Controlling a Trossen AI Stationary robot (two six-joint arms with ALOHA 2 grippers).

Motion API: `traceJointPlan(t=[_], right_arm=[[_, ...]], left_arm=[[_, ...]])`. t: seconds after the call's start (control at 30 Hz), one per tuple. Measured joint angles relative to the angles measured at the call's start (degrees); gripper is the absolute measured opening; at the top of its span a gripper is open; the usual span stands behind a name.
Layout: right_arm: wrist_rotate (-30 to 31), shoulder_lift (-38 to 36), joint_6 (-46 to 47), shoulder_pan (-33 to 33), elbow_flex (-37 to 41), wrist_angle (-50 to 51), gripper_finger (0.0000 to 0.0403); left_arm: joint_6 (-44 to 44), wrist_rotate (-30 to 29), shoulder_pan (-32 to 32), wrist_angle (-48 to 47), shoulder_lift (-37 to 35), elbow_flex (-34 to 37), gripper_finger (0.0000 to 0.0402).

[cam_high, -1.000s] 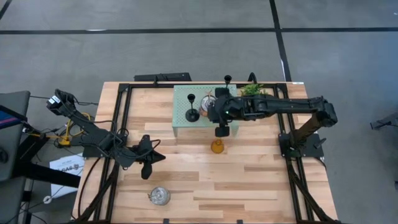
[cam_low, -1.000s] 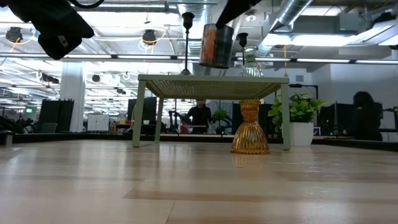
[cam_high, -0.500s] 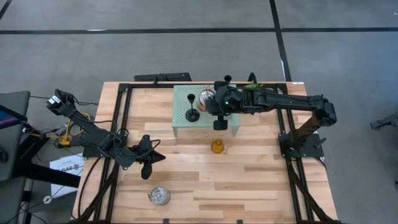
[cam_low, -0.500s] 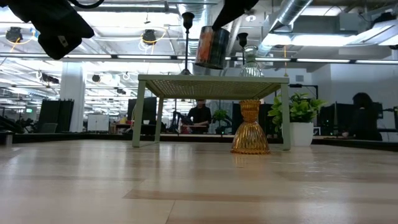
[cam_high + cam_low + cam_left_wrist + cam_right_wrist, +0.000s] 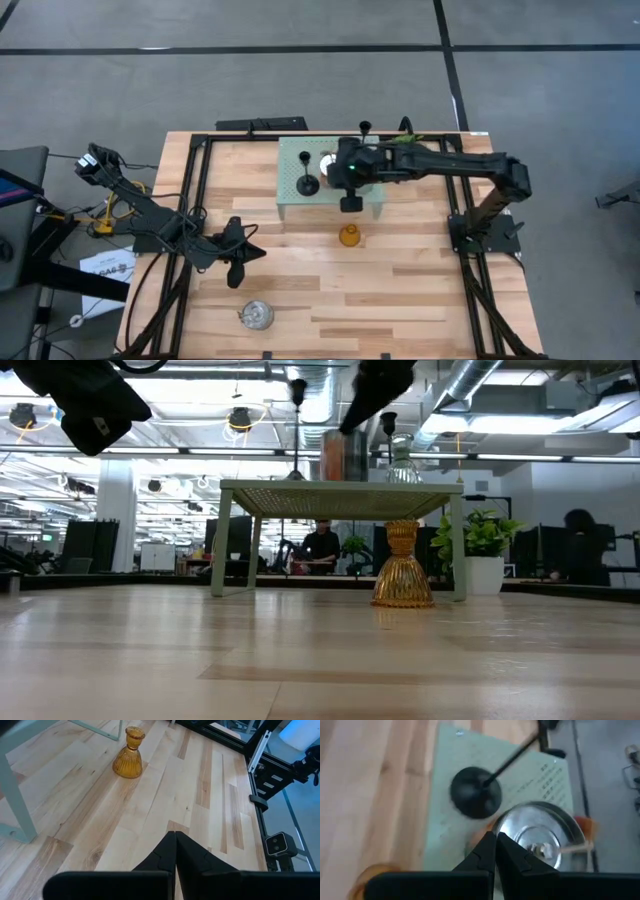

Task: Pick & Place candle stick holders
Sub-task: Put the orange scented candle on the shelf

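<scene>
My right gripper is over the pale green perforated stand, shut on a round silvery cup. In the low view the cup is upright with its bottom at the stand's top. A slim black holder and a clear glass one stand on the stand by their bases. A second black holder is at the stand's far edge. The amber glass holder and another silvery cup stand on the table. My left gripper is shut and empty at the near left. My right gripper holds the silvery cup by its rim, on the side nearest the wrist, pinched between the two fingers. The fingers slant down onto it from above and from the table's right. The cup is upright, its bottom at the stand's top.
A small green potted plant stands at the table's far right, behind my right arm. The black frame rails run along the table's sides. Bare wood lies in front of the stand.
My right gripper has moved toward the table's far edge and a little left over the stand, then down. The silvery cup it holds was tilted above the stand. It now sits upright and lower, at the stand's top.
</scene>
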State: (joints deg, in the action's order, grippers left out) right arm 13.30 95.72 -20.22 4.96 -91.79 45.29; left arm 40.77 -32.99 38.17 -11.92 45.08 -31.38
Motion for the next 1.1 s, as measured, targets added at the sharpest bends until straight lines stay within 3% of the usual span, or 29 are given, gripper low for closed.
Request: traceJointPlan(t=[1.1], right_arm=[[0.11,2.08,-0.73,0.84,-4.87,3.79,0.0]], left_arm=[[0.0,-0.01,0.0,0.02,0.0,0.07,0.0011]])
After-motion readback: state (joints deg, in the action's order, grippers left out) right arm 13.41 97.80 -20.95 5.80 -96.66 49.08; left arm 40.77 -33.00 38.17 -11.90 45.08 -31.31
